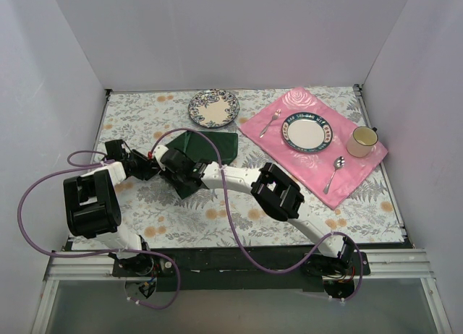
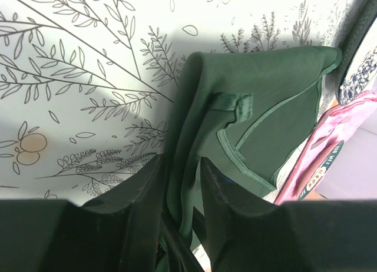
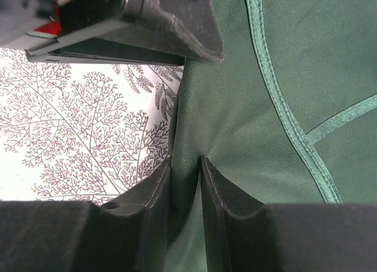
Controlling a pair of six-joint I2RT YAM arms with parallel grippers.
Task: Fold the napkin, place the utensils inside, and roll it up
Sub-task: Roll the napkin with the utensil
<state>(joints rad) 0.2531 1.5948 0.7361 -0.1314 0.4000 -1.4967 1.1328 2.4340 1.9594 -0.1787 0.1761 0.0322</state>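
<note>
The dark green napkin (image 1: pixel 210 147) lies partly folded on the floral table, left of centre. My left gripper (image 1: pixel 155 170) is partly open around its left folded edge, with cloth between the fingers in the left wrist view (image 2: pixel 181 161). My right gripper (image 1: pixel 172 176) is partly open around the same edge close beside it, and the cloth fold shows between its fingers in the right wrist view (image 3: pixel 185 161). The napkin fills much of both wrist views (image 2: pixel 265 101) (image 3: pixel 283 78). The left gripper's body (image 3: pixel 135 19) sits just ahead of the right one. No gold utensils are in view.
A patterned plate (image 1: pixel 213 108) stands at the back. A pink rose-patterned placemat (image 1: pixel 318 168) at the right carries a plate (image 1: pixel 307 132), a mug (image 1: pixel 362 141), a silver fork (image 1: pixel 270 122) and a silver spoon (image 1: pixel 334 173). White walls enclose the table.
</note>
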